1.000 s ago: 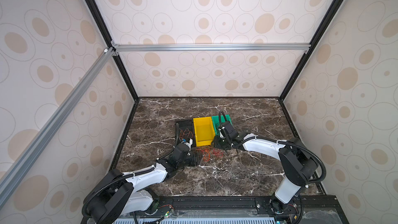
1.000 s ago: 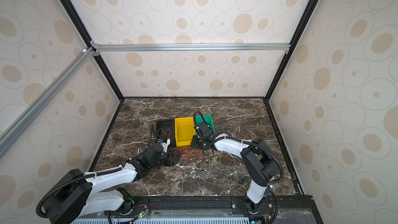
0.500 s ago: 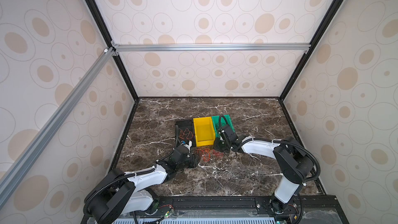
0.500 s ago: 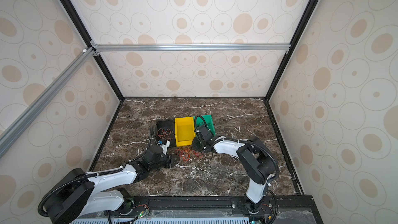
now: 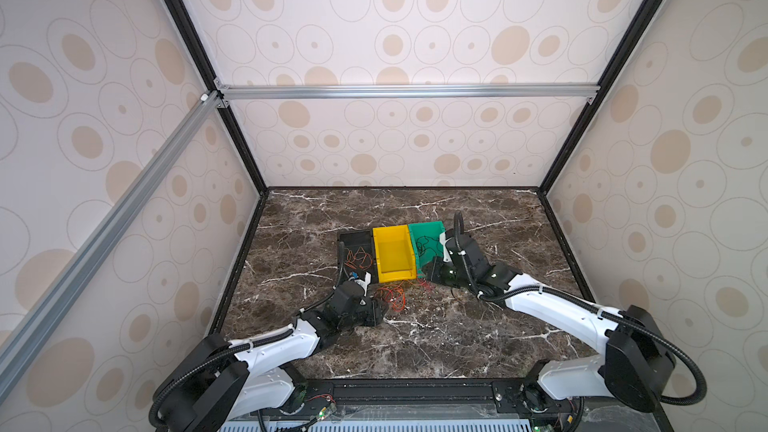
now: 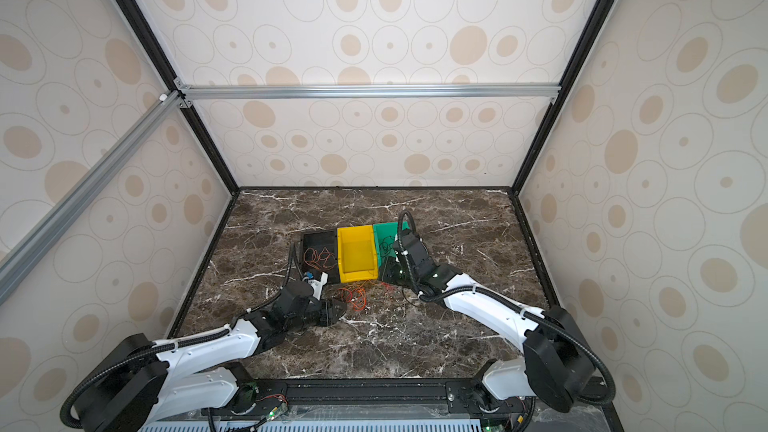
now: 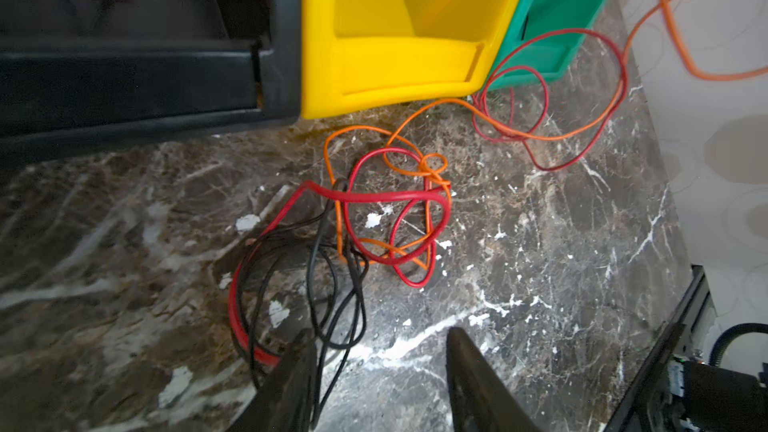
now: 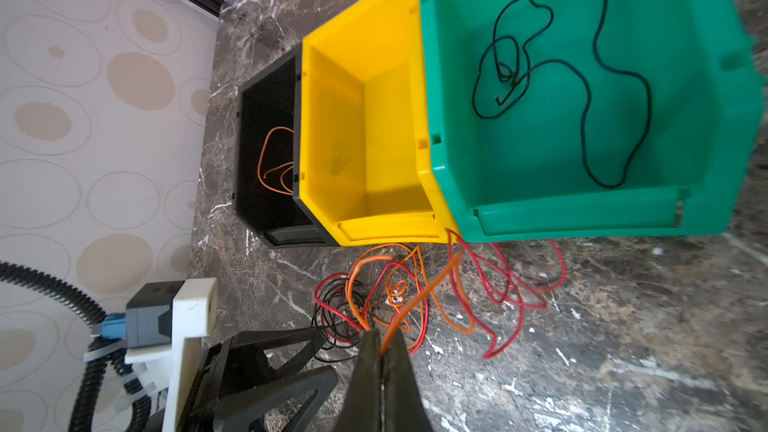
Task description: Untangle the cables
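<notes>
The cables (image 7: 395, 209) lie as a tangle of orange, red and black wire on the marble in front of the bins, seen in both top views (image 5: 392, 297) (image 6: 353, 297). My right gripper (image 8: 382, 336) is shut on one orange cable (image 8: 432, 284), which rises out of the tangle to its tips. This gripper hangs near the green bin's front corner (image 5: 428, 274). My left gripper (image 7: 380, 336) is open at the tangle's near-left edge (image 5: 384, 311), with bare marble between its fingers. A black loop (image 7: 332, 326) lies against one finger (image 7: 299, 367).
Three bins stand side by side behind the tangle. The black bin (image 8: 266, 218) holds orange cable (image 8: 274, 160). The yellow bin (image 8: 386, 234) holds nothing. The green bin (image 8: 582, 226) holds a black cable (image 8: 582, 76). Patterned walls enclose the marble top.
My right gripper has shut on the orange cable and risen. My left gripper has edged toward the tangle, its jaws narrowing.
</notes>
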Available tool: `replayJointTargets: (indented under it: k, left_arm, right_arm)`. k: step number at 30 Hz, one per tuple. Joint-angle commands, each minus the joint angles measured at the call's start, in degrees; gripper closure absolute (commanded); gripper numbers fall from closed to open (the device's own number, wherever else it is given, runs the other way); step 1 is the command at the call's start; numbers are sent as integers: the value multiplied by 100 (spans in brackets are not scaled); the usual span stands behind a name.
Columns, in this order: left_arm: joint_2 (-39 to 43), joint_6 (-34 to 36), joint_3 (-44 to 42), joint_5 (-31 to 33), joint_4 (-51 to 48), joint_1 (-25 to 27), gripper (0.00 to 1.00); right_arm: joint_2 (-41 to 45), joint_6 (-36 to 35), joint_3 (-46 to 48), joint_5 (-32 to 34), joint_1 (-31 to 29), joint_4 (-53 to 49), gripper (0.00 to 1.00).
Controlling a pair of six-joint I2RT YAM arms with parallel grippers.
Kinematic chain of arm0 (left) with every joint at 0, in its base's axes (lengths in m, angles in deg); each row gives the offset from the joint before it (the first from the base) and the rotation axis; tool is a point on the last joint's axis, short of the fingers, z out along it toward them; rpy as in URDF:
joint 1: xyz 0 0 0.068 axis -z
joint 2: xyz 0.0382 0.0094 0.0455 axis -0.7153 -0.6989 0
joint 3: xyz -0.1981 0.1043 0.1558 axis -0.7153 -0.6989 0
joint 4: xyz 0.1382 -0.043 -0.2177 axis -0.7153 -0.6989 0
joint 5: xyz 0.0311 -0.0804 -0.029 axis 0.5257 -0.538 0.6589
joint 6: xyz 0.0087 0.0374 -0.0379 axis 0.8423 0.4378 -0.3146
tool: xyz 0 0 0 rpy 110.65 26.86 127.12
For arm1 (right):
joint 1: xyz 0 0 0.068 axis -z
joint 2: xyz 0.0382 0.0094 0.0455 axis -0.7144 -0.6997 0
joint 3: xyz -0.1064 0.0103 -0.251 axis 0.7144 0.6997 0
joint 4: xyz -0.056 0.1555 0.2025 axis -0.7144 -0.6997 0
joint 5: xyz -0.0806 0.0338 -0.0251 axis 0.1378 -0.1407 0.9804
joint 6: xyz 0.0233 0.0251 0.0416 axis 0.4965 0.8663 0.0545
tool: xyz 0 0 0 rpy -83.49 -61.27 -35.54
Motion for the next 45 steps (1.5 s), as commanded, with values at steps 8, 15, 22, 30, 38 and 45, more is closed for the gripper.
replayJointTargets:
  k: [8, 15, 22, 30, 38, 45]
  left_arm:
    - [599, 403, 814, 46, -645, 63, 42]
    - [241, 811, 1091, -340, -67, 319, 39]
    - [-367, 1403, 1639, -274, 321, 530, 39]
    - [-1123, 1905, 2115, -28, 420, 544, 38]
    - [-1446, 2043, 2435, -16, 621, 545, 53]
    - [-1284, 1998, 2455, 12, 666, 541, 89]
  right_arm:
    - [831, -220, -375, -369, 17, -500, 100]
    - [1014, -9, -582, -1150, 123, -243, 100]
    - [995, 206, -823, -1660, 151, -25, 100]
    - [945, 532, -1107, -2211, 253, 314, 100]
    - [827, 914, -1054, -2641, 422, 655, 100]
    - [835, 1066, -755, -2763, 665, 844, 100]
